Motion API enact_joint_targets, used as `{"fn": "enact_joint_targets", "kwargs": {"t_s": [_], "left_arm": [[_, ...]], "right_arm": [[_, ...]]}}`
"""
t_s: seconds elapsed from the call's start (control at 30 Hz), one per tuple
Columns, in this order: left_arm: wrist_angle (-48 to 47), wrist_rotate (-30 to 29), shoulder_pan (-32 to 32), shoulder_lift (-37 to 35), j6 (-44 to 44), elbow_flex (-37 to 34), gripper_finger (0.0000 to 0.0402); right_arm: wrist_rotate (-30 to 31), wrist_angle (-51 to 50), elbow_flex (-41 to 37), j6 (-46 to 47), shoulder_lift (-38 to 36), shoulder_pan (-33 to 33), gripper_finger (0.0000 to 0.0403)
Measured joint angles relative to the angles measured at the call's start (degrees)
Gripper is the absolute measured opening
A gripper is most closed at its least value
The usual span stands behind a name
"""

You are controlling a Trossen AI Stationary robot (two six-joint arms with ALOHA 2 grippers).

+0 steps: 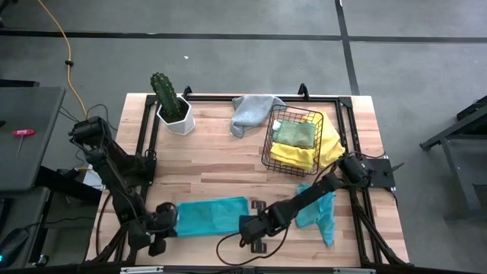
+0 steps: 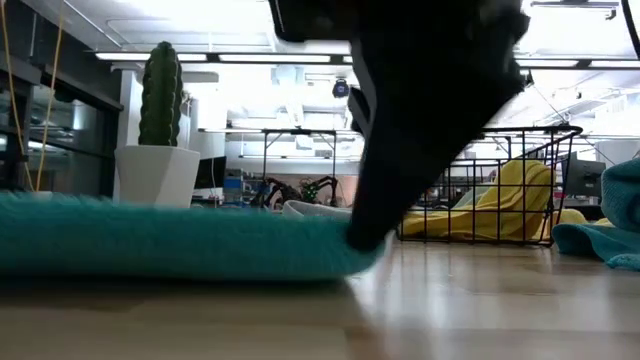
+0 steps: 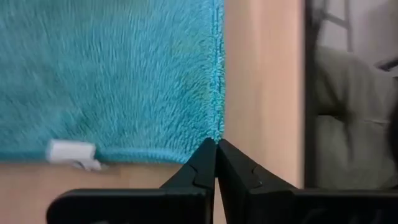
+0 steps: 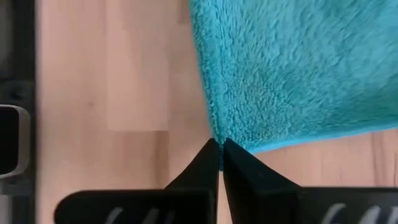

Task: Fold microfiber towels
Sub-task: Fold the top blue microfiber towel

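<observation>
A teal microfiber towel (image 1: 213, 215) lies spread out near the table's front edge. My left gripper (image 1: 169, 222) is shut at its near left corner and my right gripper (image 1: 247, 228) is shut at its near right corner. A second teal towel (image 1: 319, 215) lies crumpled to the right, under my right arm. Yellow (image 1: 304, 156) and light green (image 1: 295, 134) towels sit in the black wire basket (image 1: 268, 144), with the yellow one draped over its rim. A grey towel (image 1: 251, 113) lies bunched at the far edge. My left gripper pinches the spread towel's near left corner (image 3: 214, 135) between its two fingers, right at their tips. The fingers slant down from the table's near left. The rest of the towel lies flat on the wood. My right gripper pinches the same towel's near right corner (image 4: 217, 134) between its fingertips, slanting down from the right. The towel spreads away from the fingers, flat on the table (image 4: 124, 93).
A white pot with a cactus (image 1: 171, 106) stands at the far left. A black frame (image 1: 228, 97) runs around the table's edges. A white tag (image 3: 71, 152) sticks out of the spread towel's left edge. Bare wood lies between the spread towel and the basket.
</observation>
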Motion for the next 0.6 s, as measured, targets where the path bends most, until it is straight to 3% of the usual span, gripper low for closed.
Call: {"fn": "enact_joint_targets", "kwargs": {"t_s": [0.2, 0.37, 0.6], "left_arm": [[-3.7, -2.87, 0.49, -2.9, 1.41, 2.07, 0.0], [-14.86, -6.74, 0.55, -4.08, -4.05, 2.03, 0.0], [-26.25, -9.36, 0.59, -4.06, -12.67, 2.03, 0.0]], "right_arm": [[3.62, -5.76, 5.63, -1.88, -0.07, -0.84, 0.0001], [9.67, -12.3, 7.67, -1.62, -0.11, -2.37, 0.0001], [11.38, -11.34, 6.08, -1.22, -0.17, -4.32, 0.0]]}}
